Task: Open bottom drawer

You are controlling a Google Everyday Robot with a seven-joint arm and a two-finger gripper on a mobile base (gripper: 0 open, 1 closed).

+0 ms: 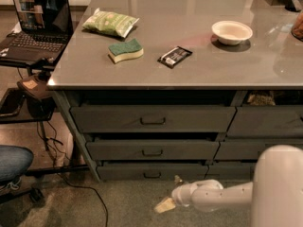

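Observation:
The bottom drawer (151, 170) is the slimmest grey front in the left stack of three, low near the floor. It has a small loop handle (152, 175) at its centre and looks shut. My gripper (171, 192) is on the white arm (222, 196) that reaches in from the right, just above the carpet. It sits below and slightly right of the handle, not touching it. Its tan fingertips (164, 205) stand apart and hold nothing.
Two taller drawers (152, 119) sit above the bottom one, and a neighbouring stack (265, 122) is to the right. The tabletop holds a chip bag (110, 22), sponge (125, 50), snack bar (174, 56) and bowl (231, 32). A laptop stand (33, 32), cables and a chair (12, 162) are on the left.

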